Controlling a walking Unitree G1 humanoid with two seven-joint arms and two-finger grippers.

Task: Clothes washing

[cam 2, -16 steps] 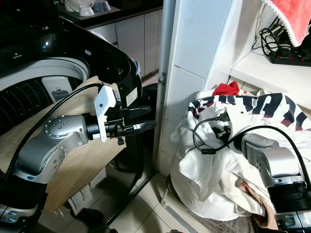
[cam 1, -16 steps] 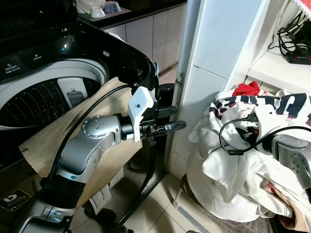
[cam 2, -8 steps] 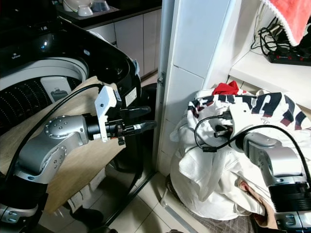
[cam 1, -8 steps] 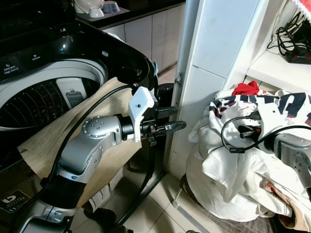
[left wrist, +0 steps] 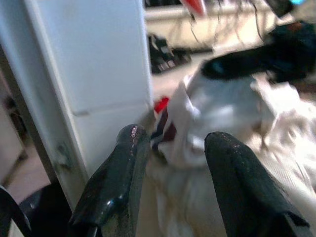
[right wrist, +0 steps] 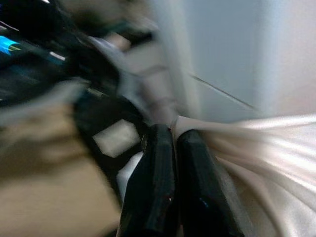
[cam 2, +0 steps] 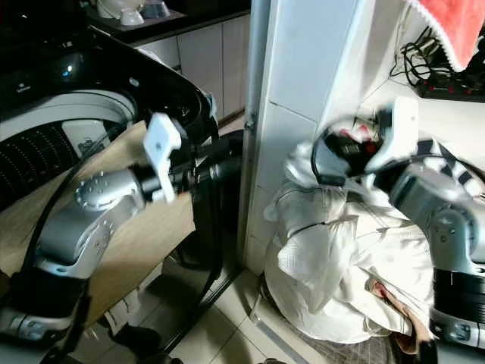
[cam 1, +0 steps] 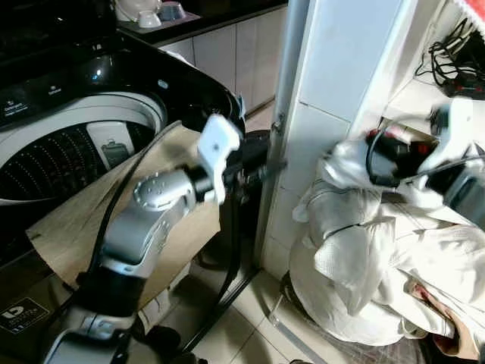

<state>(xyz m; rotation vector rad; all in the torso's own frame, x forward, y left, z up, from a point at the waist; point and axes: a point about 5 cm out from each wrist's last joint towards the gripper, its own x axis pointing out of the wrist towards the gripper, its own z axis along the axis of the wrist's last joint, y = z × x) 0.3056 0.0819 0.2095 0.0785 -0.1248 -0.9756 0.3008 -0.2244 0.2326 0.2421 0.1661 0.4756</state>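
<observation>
Beside the white wall panel (cam 1: 333,91), on the tiled floor (cam 1: 242,334), a heap of laundry (cam 1: 379,288) sits piled up, mostly white cloth. From that heap a white garment (cam 1: 337,220) is drawn up in a long fold, its long axis running from the pile upward toward the robot's right gripper (right wrist: 173,143). In the right wrist view the two black fingers (right wrist: 153,182) are pressed together with a pinch of the white cloth caught between their tips, and the fabric streams away from them in taut pleats. The right arm (cam 2: 432,197) is raised over the heap and blurred. A bit of red cloth (cam 2: 356,140) shows near its wrist.

Across the gap, the left gripper (left wrist: 173,148) is held out level from the bent left arm (cam 1: 151,212), pointing toward the laundry heap, its fingers spread apart with nothing between them. Behind that arm stands the washing machine (cam 1: 83,114), its lid up and the drum (cam 1: 53,163) open at the top. A stiff tan sheet leans against the front of the machine.
</observation>
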